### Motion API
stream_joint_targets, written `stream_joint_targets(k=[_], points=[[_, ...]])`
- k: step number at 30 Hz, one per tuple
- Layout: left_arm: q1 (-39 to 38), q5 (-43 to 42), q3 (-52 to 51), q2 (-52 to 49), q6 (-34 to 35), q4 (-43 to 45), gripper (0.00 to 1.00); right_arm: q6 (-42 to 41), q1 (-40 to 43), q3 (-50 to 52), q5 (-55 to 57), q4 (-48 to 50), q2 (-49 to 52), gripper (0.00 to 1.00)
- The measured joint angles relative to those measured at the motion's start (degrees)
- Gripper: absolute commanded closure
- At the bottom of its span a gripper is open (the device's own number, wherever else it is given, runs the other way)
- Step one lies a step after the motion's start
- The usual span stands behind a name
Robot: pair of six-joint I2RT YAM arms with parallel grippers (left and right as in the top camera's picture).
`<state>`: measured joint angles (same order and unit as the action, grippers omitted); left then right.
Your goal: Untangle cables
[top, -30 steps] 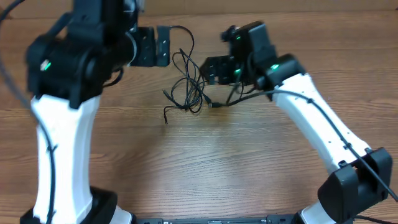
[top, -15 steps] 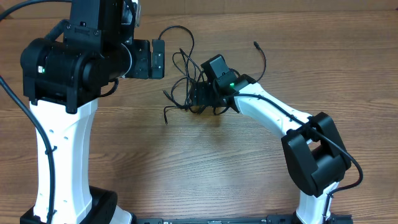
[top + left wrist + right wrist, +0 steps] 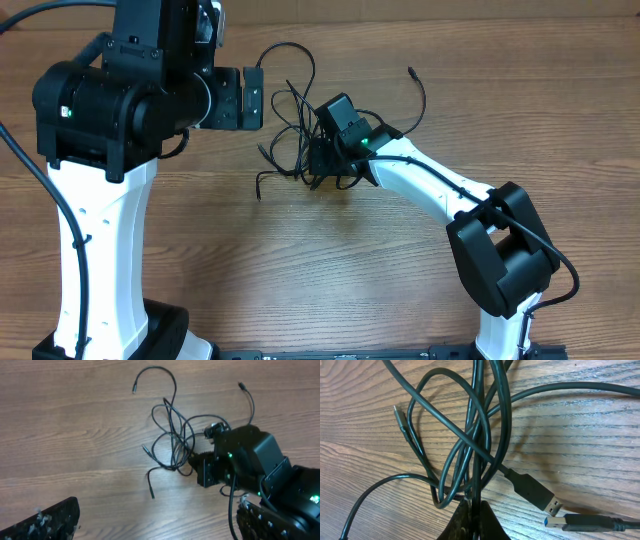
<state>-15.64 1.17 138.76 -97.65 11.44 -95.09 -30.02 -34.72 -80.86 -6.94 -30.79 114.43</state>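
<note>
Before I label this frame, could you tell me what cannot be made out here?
Overhead: right gripper fingertips, hidden beneath the right arm.
Left wrist: left gripper fingers, cut off by the bottom edge.
Right wrist: the cables run past the edges, so strands cannot be traced.

Bench, wood-grain top: the only background in all three views.

Bench [image 3: 300, 270]: mid-brown, wood-look surface. In the overhead view the grain runs left to right, with darker streaks, paler bands and a few longer dark lines along it. The finish is matt with a mild sheen, and the left wrist view shows a paler patch at lower centre. Light is even and from above; shadows are soft and short. Up close in the right wrist view, the grain shows as fine dark lines. The surface reaches the frame edges.
</note>
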Motion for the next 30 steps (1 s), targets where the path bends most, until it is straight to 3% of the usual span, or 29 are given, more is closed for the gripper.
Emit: stream_joint_targets(k=[1,2,4,8,9,12,14,17,24,25,26,30], points=[[0.0,0.0,0.0,0.0,0.0,-0.3,0.0,-0.2,0.0,0.0,0.1,-0.1,0.0,0.52],[0.0,0.0,0.0,0.0,0.0,-0.6,0.0,-0.2,0.0,0.0,0.2,-0.1,0.0,0.63],[0.0,0.0,0.0,0.0,0.0,-0.9,0.0,0.0,0.0,0.0,0.3,-0.1,0.1,0.96],[0.0,0.0,0.0,0.0,0.0,-1.5,0.0,0.0,0.0,0.0,0.4,-0.2,0.2,0.94],[0.0,0.0,0.0,0.0,0.0,-1.6,0.0,-0.1,0.0,0.0,0.3,-0.2,0.3,0.78],[0.0,0.0,0.0,0.0,0.0,-1.6,0.0,-0.1,0.0,0.0,0.4,-0.2,0.3,0.73],[0.0,0.1,0.0,0.0,0.0,-1.6,0.0,0.1,0.0,0.0,0.3,-0.2,0.3,0.73],[0.0,0.2,0.0,0.0,0.0,-1.6,0.0,0.2,0.0,0.1,0.3,0.5,0.3,0.83],[0.0,0.2,0.0,0.0,0.0,-1.6,0.0,0.0,0.0,0.6,0.4,0.9,0.4,0.8],[0.0,0.2,0.0,0.0,0.0,-1.6,0.0,0.0,0.0,0.6,0.4,1.0,0.4,0.93],[0.0,0.2,0.0,0.0,0.0,-1.6,0.0,0.0,0.0,0.6,0.3,1.0,0.4,0.96],[0.0,0.2,0.0,0.0,0.0,-1.6,0.0,-0.1,0.0,0.7,0.4,1.3,0.6,0.96]])
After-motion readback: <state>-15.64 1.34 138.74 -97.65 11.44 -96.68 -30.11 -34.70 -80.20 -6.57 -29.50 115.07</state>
